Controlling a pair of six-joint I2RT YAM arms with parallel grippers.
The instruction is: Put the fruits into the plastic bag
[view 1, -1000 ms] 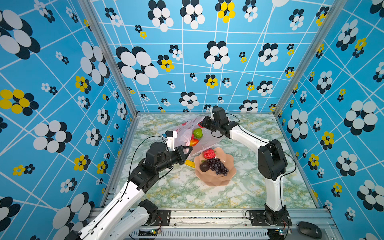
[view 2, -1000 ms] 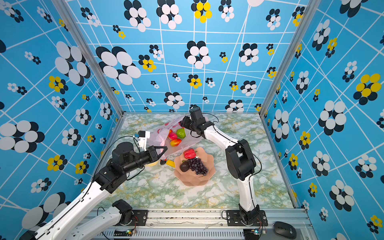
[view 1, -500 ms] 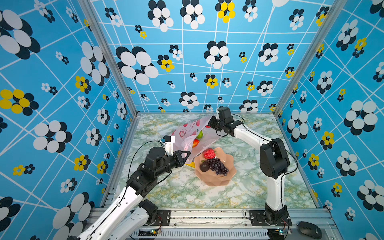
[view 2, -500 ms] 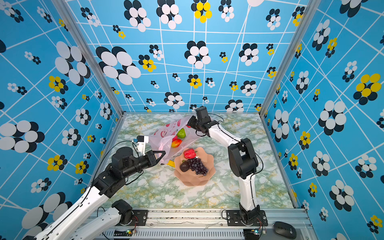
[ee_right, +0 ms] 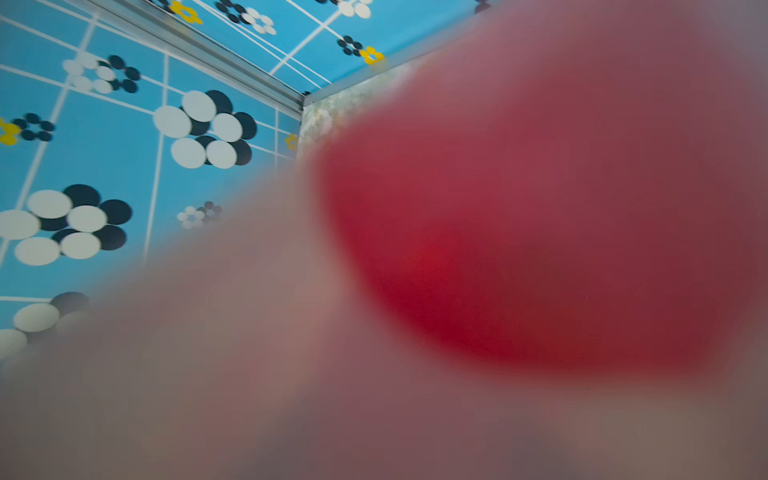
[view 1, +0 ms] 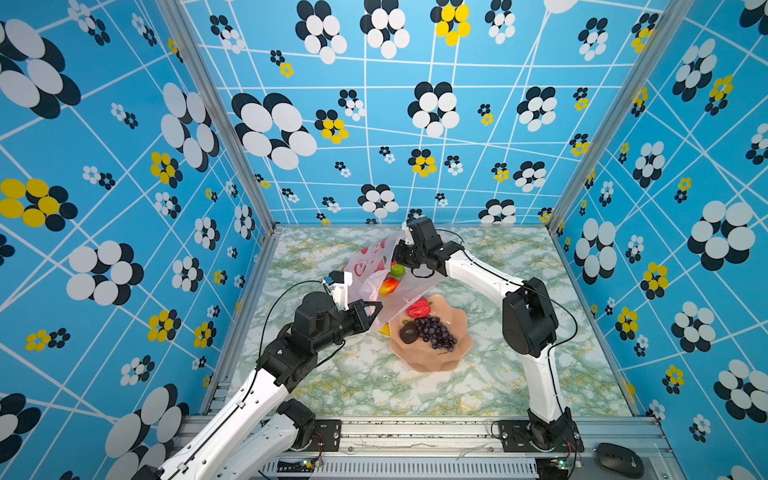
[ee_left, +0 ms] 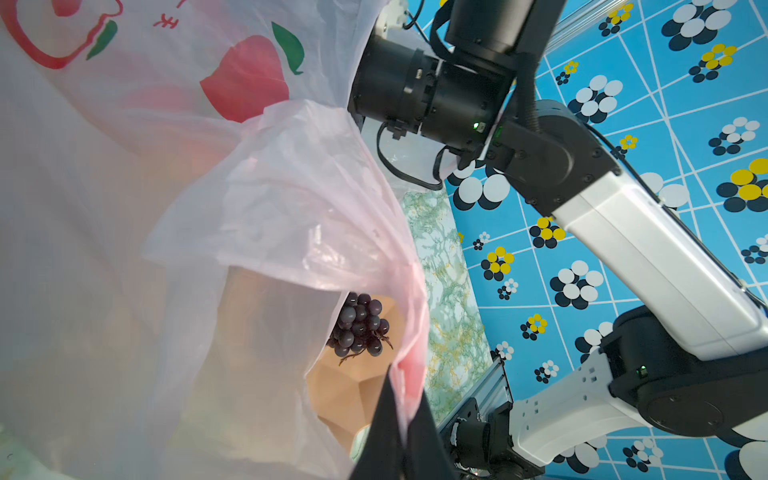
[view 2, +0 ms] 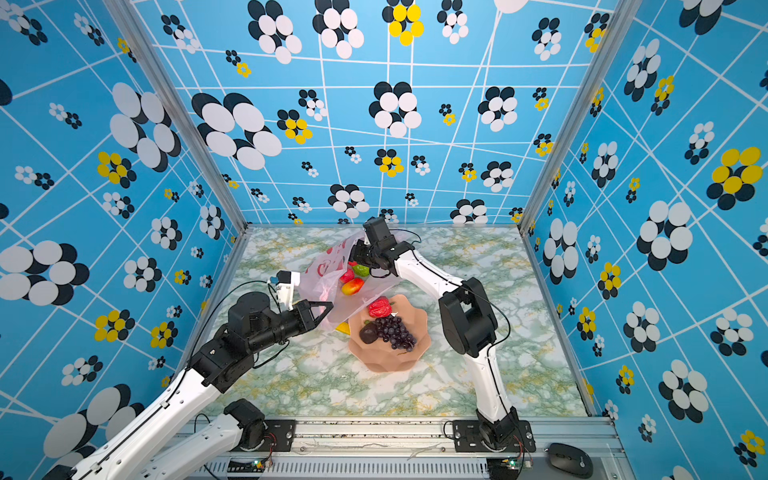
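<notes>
The left claw point(view 1: 375, 311), clenched on the edge of the bag point(view 1: 365, 266), holds it up so the mouth gapes for the right claw point(view 1: 404, 256), whose grip I cannot tell; some fruits point(view 1: 388, 286) lie inside, grapes point(view 1: 436, 332) in the bowl point(view 1: 440, 363).

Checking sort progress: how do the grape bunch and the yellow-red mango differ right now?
Place: the grape bunch lies in the pink bowl; the mango sits inside the plastic bag.
Look: the grape bunch is a dark purple cluster of small balls; the mango is one smooth yellow-to-red piece.
Size: the grape bunch looks larger than the mango.
Shared: both are glossy toy fruits.
</notes>
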